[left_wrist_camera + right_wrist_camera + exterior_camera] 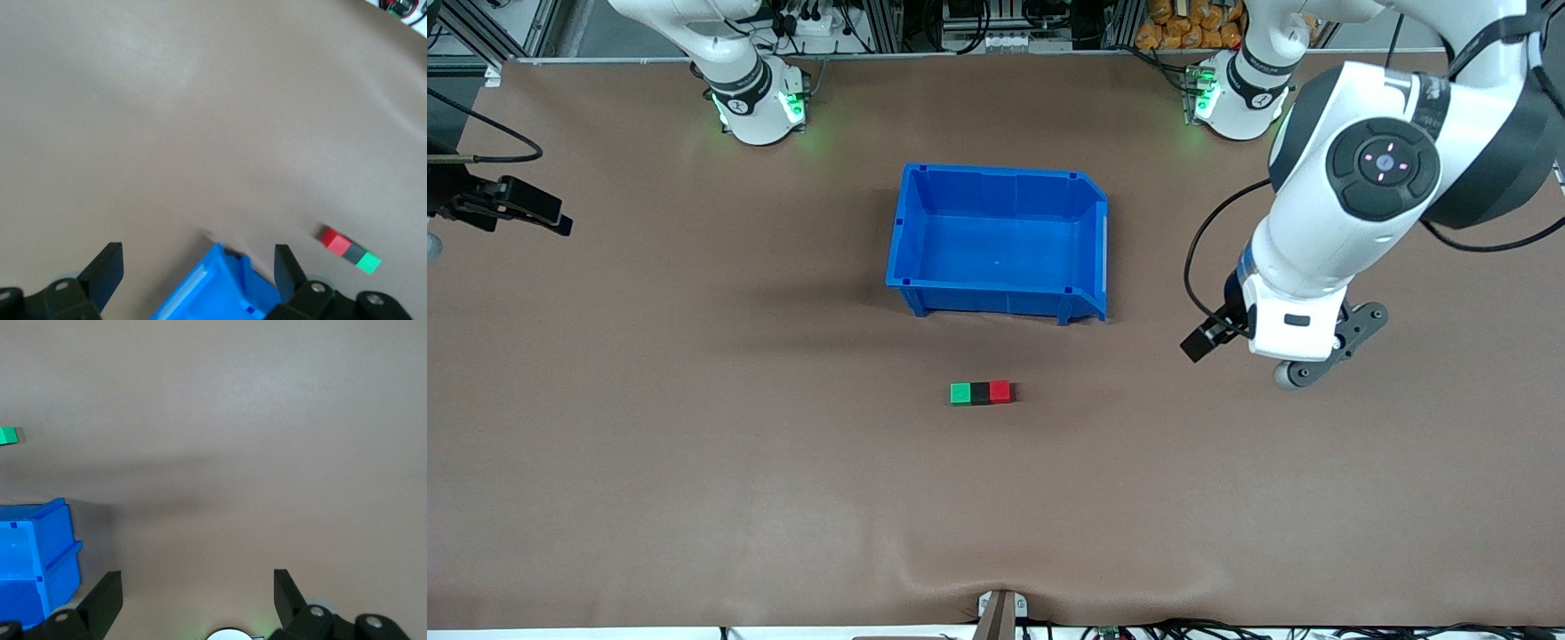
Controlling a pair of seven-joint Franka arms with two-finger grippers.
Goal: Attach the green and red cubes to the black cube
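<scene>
The green cube, the black cube and the red cube lie joined in one row on the brown table, black in the middle, nearer to the front camera than the blue bin. The left wrist view shows the same row: red, black, green. My left gripper is open and empty, up over the table at the left arm's end beside the bin. My right gripper is open and empty, over the right arm's end of the table. The green cube's edge shows in its view.
The open blue bin stands mid-table, empty; it also shows in the left wrist view and the right wrist view. The left arm's hand hangs beside it. The right arm's base is at the table's back edge.
</scene>
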